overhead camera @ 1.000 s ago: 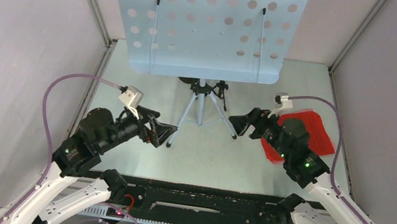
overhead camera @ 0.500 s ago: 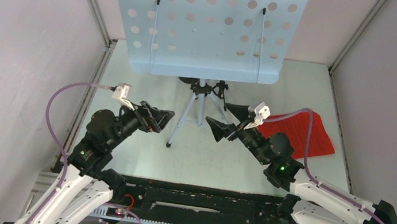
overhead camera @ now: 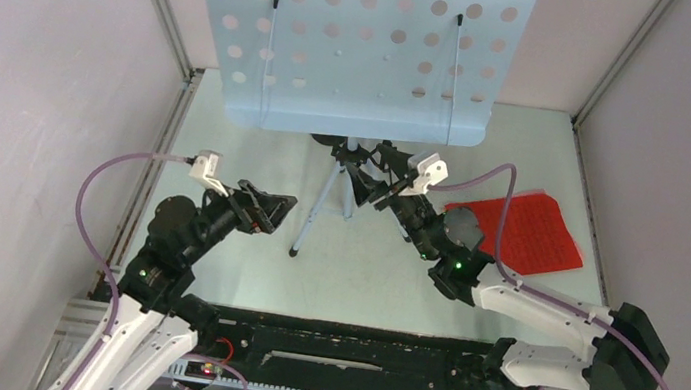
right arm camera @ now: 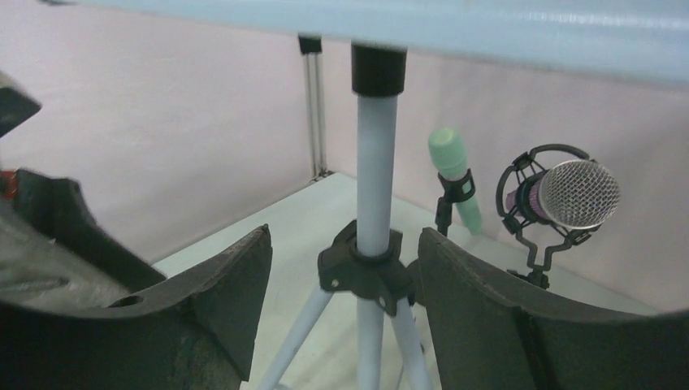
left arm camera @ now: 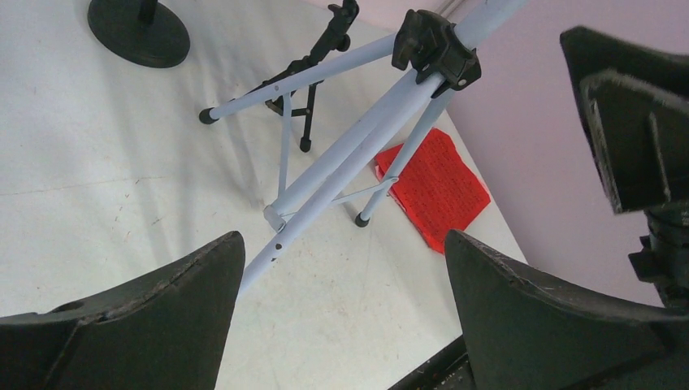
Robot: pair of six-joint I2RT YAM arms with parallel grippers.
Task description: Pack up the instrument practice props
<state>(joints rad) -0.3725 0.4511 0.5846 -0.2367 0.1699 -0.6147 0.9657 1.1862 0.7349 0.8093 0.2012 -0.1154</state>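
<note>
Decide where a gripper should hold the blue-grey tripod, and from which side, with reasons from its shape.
Grip the upright centre pole of the tripod, just above the black collar where the legs meet. Come in level from the near side, as the right gripper sits. The pole is slim and straight; splayed legs below and the music desk overhead probably block other approaches.

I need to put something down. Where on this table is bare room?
Bare: the near strip between the feet of the tripod and the black rail; the far right corner behind the red sheets. Crowded: around the tripod collar, right gripper jaws either side, microphones behind.
</note>
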